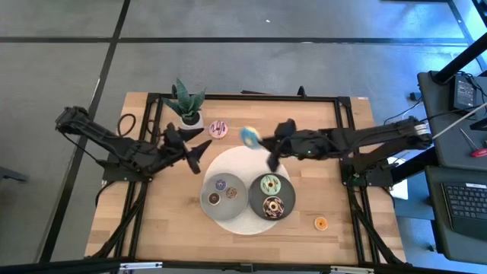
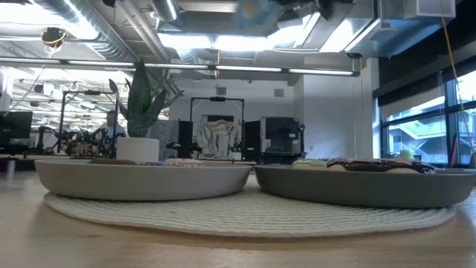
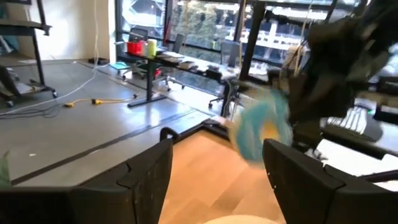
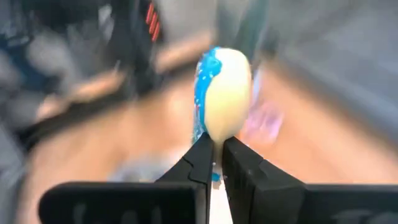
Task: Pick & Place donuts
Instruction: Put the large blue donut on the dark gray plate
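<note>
Your right gripper (image 4: 214, 163) pinches the blue donut (image 4: 221, 93) above the table's (image 1: 160, 221) back half. Your left gripper (image 1: 199, 151) waits open near the plant (image 1: 185, 103).

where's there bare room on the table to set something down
Bare wood lies along the table's left edge beside the left plate, and at the front right around the orange donut. It is crowded mid-table: both plates hold donuts, and the right gripper holds the blue donut near the plant.
</note>
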Available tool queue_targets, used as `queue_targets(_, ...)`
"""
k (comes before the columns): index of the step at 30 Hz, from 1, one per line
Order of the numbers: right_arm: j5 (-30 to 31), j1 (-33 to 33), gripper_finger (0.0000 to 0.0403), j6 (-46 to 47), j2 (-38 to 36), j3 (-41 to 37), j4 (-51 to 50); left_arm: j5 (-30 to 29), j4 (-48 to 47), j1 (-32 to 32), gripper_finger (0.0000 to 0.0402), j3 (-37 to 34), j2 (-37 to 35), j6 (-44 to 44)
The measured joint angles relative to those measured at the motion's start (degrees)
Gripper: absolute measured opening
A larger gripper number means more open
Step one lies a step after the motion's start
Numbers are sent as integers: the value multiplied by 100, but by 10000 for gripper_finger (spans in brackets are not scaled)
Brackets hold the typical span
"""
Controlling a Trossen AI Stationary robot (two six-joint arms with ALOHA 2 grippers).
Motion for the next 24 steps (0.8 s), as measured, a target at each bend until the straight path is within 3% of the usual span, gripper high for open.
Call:
queue_targets(4, -1860, -69, 32, 981, -283, 0, -1801, 6, -66, -20, 246, 1, -122, 3)
queue_targets(9, -3243, -56, 32, 1568, -305, -168, -2776, 33, -81, 38, 245, 2, -89, 141)
queue_targets(16, -4809, -112, 32, 1656, -657, -1461, -1389, 435, -218, 70, 246, 0, -66, 106)
queue_targets(24, -5219, -562, 32, 2663, -1523, -3624, 1504, 491, -385, 71, 246, 1, -66, -300)
